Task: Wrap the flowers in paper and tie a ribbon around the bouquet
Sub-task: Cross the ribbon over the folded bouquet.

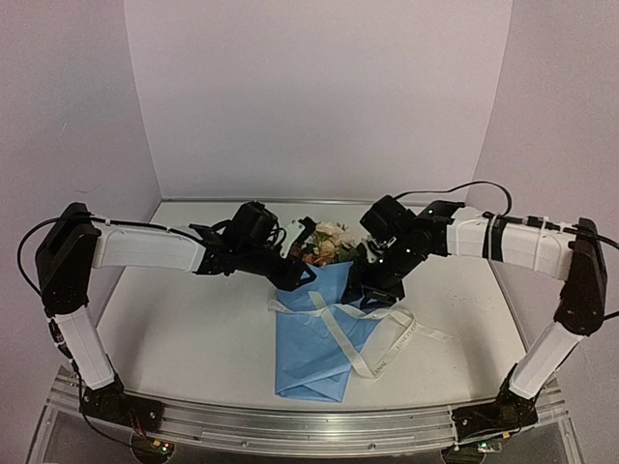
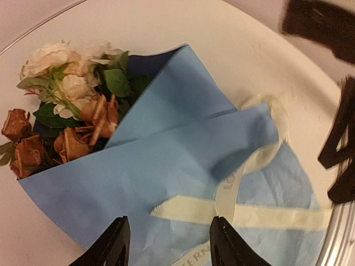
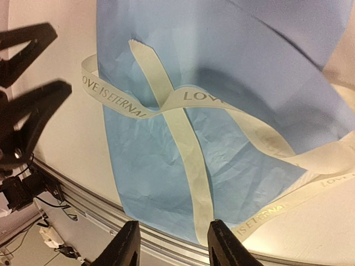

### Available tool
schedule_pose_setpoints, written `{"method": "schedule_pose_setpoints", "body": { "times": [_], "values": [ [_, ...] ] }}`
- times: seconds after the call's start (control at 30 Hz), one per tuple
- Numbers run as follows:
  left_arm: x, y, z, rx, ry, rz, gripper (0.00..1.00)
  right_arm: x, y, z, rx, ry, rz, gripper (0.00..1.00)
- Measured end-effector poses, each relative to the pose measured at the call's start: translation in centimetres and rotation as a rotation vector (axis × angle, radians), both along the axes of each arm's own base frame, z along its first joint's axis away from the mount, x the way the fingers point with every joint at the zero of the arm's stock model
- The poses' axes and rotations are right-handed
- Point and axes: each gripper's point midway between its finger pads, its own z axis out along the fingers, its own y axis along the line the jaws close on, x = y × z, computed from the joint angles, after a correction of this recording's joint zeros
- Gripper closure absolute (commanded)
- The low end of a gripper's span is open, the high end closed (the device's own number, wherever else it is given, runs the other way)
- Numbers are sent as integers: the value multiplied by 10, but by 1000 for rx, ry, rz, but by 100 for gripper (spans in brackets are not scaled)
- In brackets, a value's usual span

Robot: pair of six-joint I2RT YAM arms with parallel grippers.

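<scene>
So you're most of the way there: the flowers (image 2: 72, 111) are tucked into the paper (image 1: 309, 358), which is folded into a cone lying flat mid-table, blooms pointing at the back wall. The ribbon (image 3: 183, 149) is only crossed loosely over the cone's middle. I can't see a knot or bow, so the tying is what's left imo. One short end pokes out left, and the rest loops off right onto the table (image 1: 184, 329).

Your left gripper (image 2: 169, 246) hangs over the crossing with jaws apart and nothing in them, and same deal for the right gripper (image 3: 173, 246).

Room-wise, both wrists are crowded close together near the blooms, so watch that. The cone's narrow tail sits near the front edge by the metal rail (image 1: 290, 425), but you've got open tabletop either side to draw the ribbon ends out
</scene>
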Motion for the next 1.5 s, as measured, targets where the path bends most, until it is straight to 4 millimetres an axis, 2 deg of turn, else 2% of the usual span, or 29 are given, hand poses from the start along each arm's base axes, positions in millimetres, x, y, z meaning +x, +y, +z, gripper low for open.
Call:
{"method": "schedule_pose_setpoints", "body": {
  "times": [0.07,0.17,0.27,0.37,0.47,0.57,0.77,1.0,1.2,1.5],
  "values": [
    [16,-8,11,-35,65,101,46,1,-10,9,-27,-58,20,55],
    [38,-22,18,-78,166,244,43,6,-23,11,-75,-118,35,53],
    [51,-20,6,-59,290,411,39,7,-43,1,-136,-140,26,52],
    [55,-12,-13,-15,366,559,37,6,-72,-8,-213,-162,0,51],
    [45,0,-32,43,422,673,36,6,-92,-5,-251,-195,-25,51],
    [33,2,-42,76,449,740,35,6,-105,2,-261,-238,-38,49],
    [18,-18,-48,91,463,792,34,-2,-127,3,-289,-286,-49,48],
    [2,-25,-61,119,496,832,36,-11,-143,1,-299,-306,-59,47],
    [2,-31,-71,139,497,862,45,-18,-150,0,-296,-318,-63,47],
    [4,-23,-93,192,474,917,86,-23,-156,-3,-294,-324,-66,50]
  ]
}}
